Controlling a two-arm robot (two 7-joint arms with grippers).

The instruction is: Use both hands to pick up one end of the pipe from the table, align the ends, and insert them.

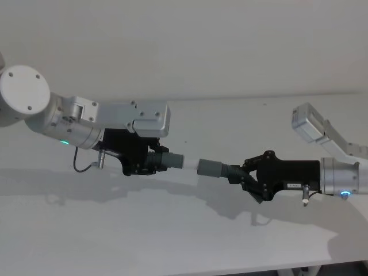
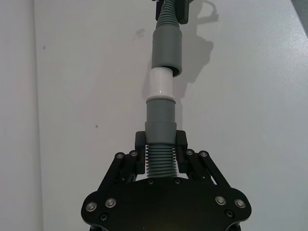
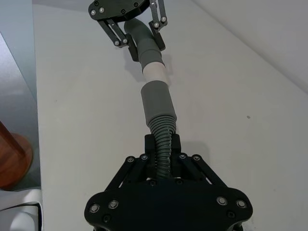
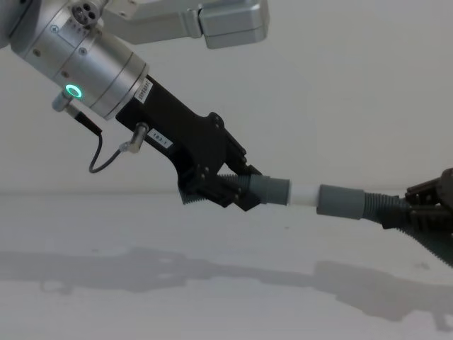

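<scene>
Left end effector (image 1: 150,163) pinching white-tipped pipe piece (image 1: 172,161), right end effector (image 1: 244,175) pinching open-cuffed piece (image 1: 215,169), tip at cuff, labels unreadable

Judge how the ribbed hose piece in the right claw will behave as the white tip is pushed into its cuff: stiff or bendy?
Probably bendy: the ribbed hose piece curves between the right claw and its smooth cuff, so it may buckle under push. The cuff looks rigid, likely guiding the white tip well. Held aloft without sagging, it seems light.
</scene>
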